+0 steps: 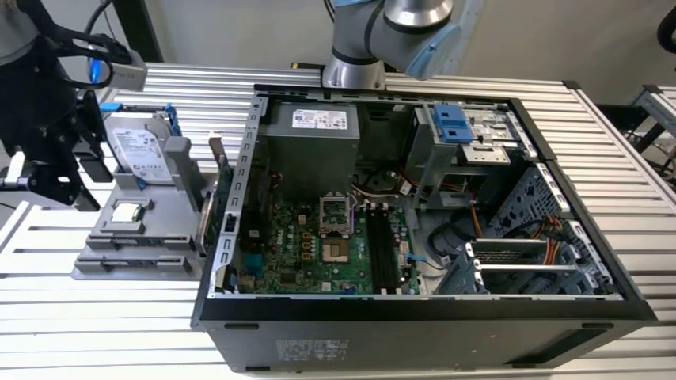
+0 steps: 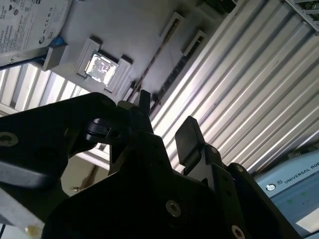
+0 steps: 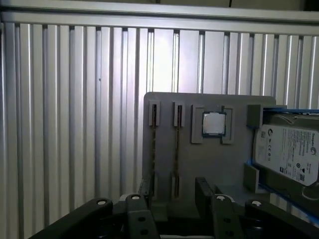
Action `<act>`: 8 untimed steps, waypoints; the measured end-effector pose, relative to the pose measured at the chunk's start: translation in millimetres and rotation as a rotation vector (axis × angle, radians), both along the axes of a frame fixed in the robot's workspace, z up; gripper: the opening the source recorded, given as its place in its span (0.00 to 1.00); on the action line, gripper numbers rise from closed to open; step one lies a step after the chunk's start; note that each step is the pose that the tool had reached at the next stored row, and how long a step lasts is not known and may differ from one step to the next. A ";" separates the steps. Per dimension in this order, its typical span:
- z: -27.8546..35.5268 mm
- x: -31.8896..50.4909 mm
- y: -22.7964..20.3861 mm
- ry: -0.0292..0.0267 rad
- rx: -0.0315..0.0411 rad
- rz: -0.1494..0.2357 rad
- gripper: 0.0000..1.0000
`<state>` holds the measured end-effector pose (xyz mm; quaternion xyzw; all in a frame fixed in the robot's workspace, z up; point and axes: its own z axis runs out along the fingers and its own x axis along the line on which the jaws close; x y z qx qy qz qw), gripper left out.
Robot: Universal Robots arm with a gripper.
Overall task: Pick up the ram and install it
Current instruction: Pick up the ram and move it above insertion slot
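The hand point(image 3: 174, 191) is wide open and empty, facing the grey holder point(image 3: 199, 162) on the desk point(image 3: 75, 124). The ram point(image 3: 176, 149) stands on edge in its slot, lined up between the fingers point(image 3: 204, 188). A neighbouring stick point(image 3: 153, 149) stands just beside it (awkwardly close). One finger could strike that stick, or a skewed pinch could tilt the ram.

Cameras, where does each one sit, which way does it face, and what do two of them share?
Exterior view: set apart, above, looking down on the open computer case and slatted table; the arm shows.
First wrist view: on the wrist, facing the gray holder with a ram stick and chip; the open pincer shows.
Second wrist view: on the wrist, looking slantwise past the pincer at that holder.
Shared: both wrist views catch the chip and the hard drive.
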<state>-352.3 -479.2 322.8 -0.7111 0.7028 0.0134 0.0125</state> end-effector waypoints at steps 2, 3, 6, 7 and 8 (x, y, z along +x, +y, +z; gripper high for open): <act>-2.8 0.0 0.0 -0.0001 0.0001 0.000 1.00; -4.1 0.0 0.0 -0.0001 0.0000 0.000 1.00; -8.0 0.0 0.0 0.0000 0.0000 0.000 1.00; -9.1 0.0 0.0 -0.0001 0.0001 0.000 1.00; -10.3 0.0 0.0 0.0000 0.0000 0.000 1.00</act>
